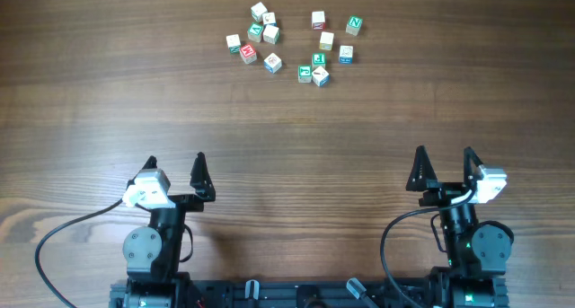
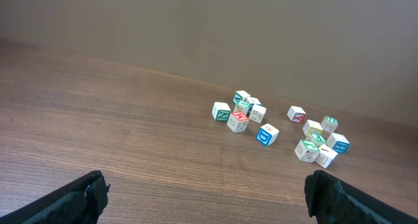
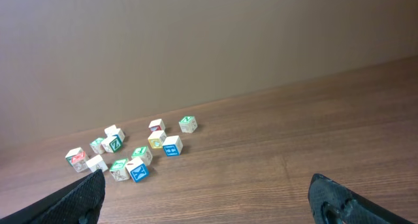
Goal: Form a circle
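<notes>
The letter cubes [image 1: 318, 59] lie scattered in two loose clumps on the far middle part of the table [image 1: 287, 146], several of them touching. The left gripper [image 1: 175, 160] sits by the table's near edge, left of centre, jaws spread wide and holding nothing. The right gripper [image 1: 444, 154] sits by the same edge, right of centre, equally wide and empty, well apart from the cubes.

Overhead straight down; wrist views low, sharing cubes [image 2: 267, 134].
</notes>
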Action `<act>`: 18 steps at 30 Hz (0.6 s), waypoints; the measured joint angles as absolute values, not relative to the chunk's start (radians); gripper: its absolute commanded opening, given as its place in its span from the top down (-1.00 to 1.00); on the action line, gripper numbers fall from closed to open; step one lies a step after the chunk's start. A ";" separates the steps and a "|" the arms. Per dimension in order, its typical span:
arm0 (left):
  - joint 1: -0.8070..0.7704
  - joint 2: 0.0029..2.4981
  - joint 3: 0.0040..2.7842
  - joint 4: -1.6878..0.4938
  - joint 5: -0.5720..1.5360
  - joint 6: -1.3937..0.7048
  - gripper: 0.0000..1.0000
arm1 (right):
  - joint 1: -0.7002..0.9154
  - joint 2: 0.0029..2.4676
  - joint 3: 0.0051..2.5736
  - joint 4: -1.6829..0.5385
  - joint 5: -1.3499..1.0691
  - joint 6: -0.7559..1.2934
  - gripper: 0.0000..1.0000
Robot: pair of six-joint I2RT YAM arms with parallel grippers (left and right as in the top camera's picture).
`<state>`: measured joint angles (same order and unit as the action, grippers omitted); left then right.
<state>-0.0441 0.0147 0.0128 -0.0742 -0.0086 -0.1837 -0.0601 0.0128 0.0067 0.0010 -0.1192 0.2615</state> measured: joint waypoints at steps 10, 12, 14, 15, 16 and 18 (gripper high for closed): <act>-0.044 0.015 0.013 -0.074 -0.008 -0.184 -1.00 | -0.027 0.013 0.007 0.001 -0.115 0.261 -0.99; -0.044 0.015 0.013 -0.074 -0.008 -0.184 -1.00 | -0.027 0.013 0.007 0.001 -0.115 0.262 -1.00; -0.044 0.015 0.013 -0.074 -0.009 -0.184 -1.00 | -0.027 0.013 0.007 0.001 -0.115 0.261 -0.99; -0.044 0.015 0.013 -0.074 -0.008 -0.184 -1.00 | -0.027 0.013 0.007 0.001 -0.115 0.261 -0.99; -0.044 0.015 0.013 -0.074 -0.008 -0.184 -1.00 | -0.027 0.013 0.007 0.001 -0.115 0.262 -1.00; -0.044 0.015 0.013 -0.074 -0.008 -0.184 -1.00 | -0.027 0.013 0.007 0.001 -0.115 0.262 -0.99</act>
